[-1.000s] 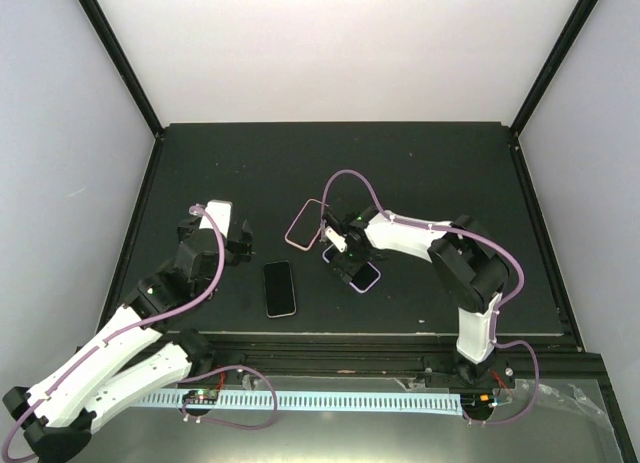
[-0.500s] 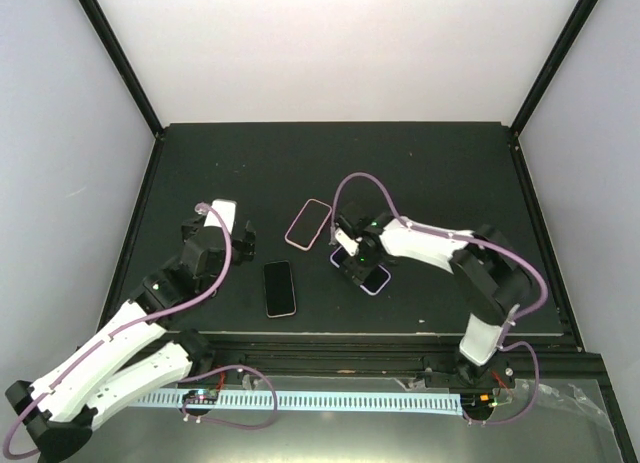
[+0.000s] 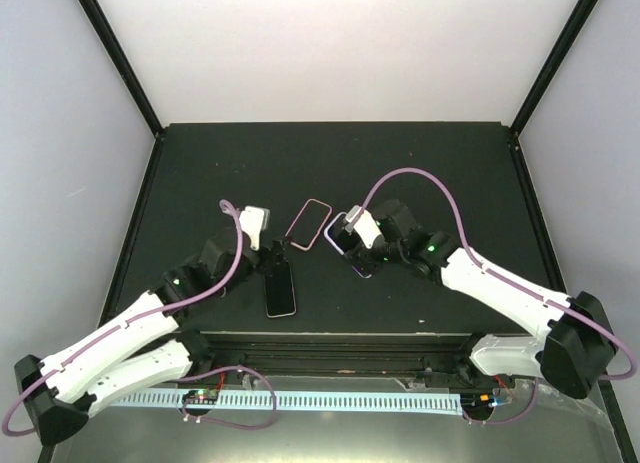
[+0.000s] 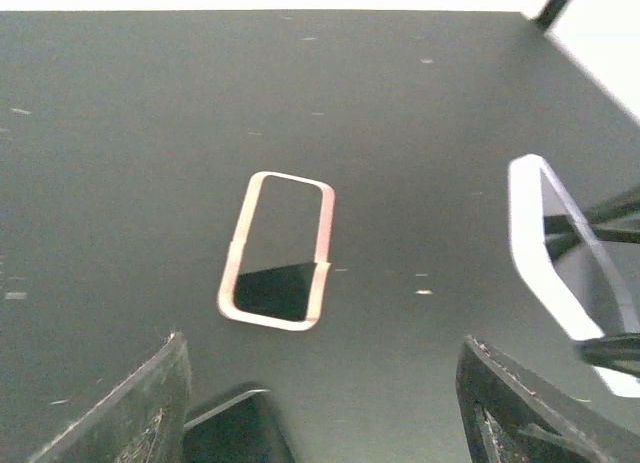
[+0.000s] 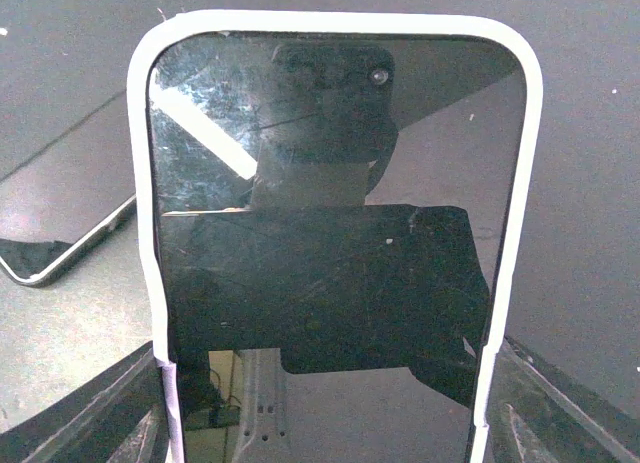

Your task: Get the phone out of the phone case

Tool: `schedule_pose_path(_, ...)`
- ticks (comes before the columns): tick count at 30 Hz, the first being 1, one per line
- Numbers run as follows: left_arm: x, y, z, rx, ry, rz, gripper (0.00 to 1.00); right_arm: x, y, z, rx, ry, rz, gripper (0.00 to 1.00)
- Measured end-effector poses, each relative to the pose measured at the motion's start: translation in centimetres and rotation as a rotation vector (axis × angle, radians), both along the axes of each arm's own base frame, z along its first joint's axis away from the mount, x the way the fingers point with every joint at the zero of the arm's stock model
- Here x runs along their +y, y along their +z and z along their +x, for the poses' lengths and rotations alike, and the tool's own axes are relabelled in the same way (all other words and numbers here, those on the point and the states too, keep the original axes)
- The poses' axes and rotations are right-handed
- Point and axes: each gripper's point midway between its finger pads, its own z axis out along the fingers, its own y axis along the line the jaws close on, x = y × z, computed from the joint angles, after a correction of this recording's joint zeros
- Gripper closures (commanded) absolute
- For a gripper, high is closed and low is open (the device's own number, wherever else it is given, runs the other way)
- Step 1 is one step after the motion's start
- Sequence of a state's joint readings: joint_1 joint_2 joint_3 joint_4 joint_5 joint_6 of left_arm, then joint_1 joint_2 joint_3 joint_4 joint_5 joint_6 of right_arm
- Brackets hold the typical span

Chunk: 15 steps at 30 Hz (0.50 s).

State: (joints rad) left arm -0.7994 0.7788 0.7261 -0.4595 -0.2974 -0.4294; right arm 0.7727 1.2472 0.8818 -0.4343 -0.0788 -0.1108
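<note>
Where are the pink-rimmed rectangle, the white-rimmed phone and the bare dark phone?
pink-rimmed rectangle (image 4: 277,251), left wrist view, its dark middle.
white-rimmed phone (image 5: 335,213), right wrist view, its glass screen.
bare dark phone (image 3: 281,293), top view, its screen.

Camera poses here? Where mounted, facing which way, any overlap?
Top external: above, behind the bases, looking down on the table; left arm, right arm show.
Left wrist: low, facing forward over the pink case; left fingers frame the bottom.
Right wrist: close on the cased phone, gripped by right fingers.
Shared: both wrist views show the cased phone.
</note>
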Motion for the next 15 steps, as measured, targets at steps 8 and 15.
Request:
schedule_pose_path(8, -6.2, -3.0, -2.1, 0.105, -0.102, -0.222, 0.21, 0.6, 0.8, -0.9, -0.001, 0.044, 0.063, 0.43)
schedule_pose_path(15, -9.5, -4.3, -1.8, 0.173, -0.112, -0.275, 0.20, 0.8, 1.3, -0.9, -0.006, 0.039, 0.084, 0.42)
